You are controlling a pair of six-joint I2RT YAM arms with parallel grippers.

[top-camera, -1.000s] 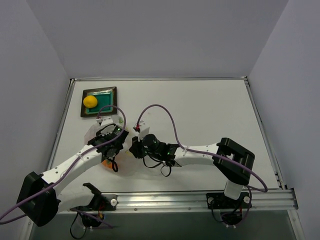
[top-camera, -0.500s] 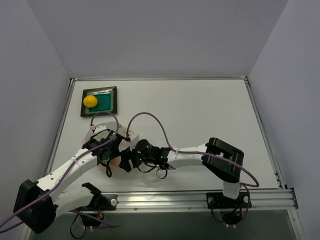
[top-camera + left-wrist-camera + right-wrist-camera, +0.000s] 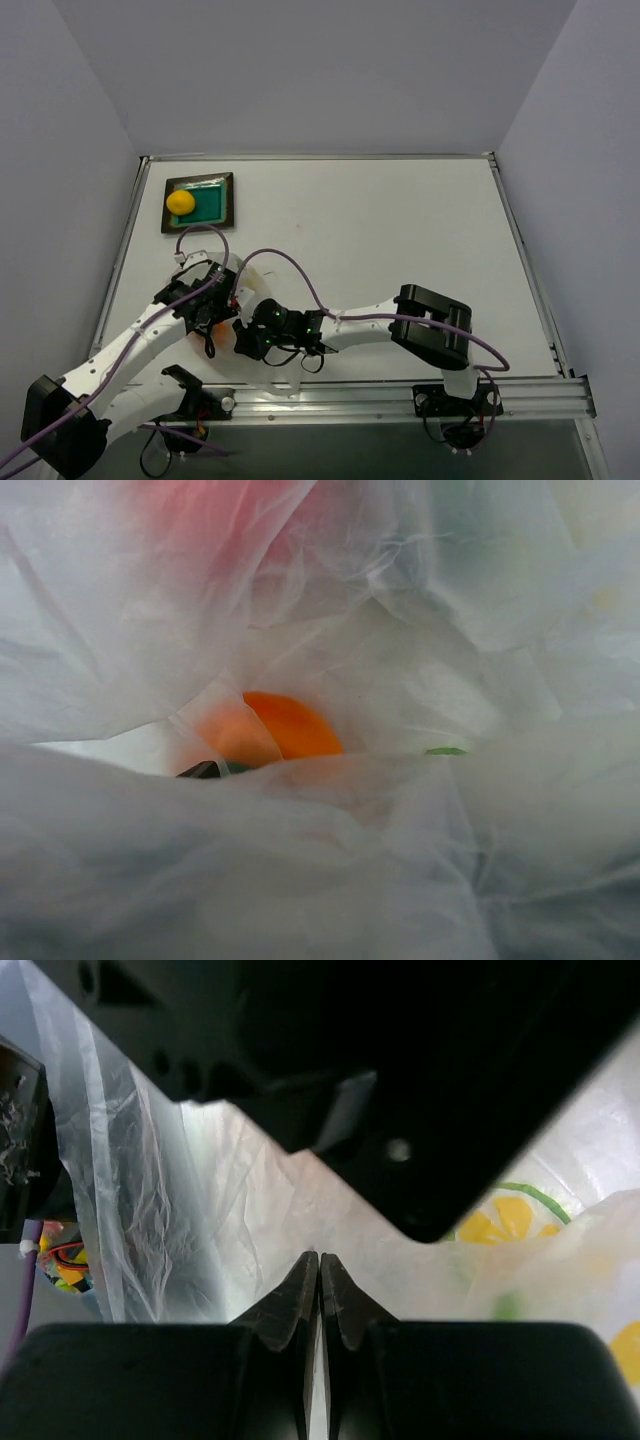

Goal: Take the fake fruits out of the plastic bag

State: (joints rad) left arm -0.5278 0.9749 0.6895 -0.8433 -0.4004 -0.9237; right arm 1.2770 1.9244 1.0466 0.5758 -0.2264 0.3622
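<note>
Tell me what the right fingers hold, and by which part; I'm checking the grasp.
The right gripper, fingers shut, pinches a thin fold of the clear, crinkled plastic bag.

Both arms share one build: the left arm (image 3: 140, 335) and the right arm (image 3: 365, 318) have slim white links joined by black housings. The largest of these is a blocky black casing (image 3: 432, 328) (squarish, its two halves split by a slot) toward the counter's near edge. A purple cable (image 3: 270, 252) loops loosely off each arm. Small green lights (image 3: 272, 313) dot the right wrist. The right gripper (image 3: 318, 1258) has matte black fingers (image 3: 285, 1312) tapering to thin wedges.
</note>
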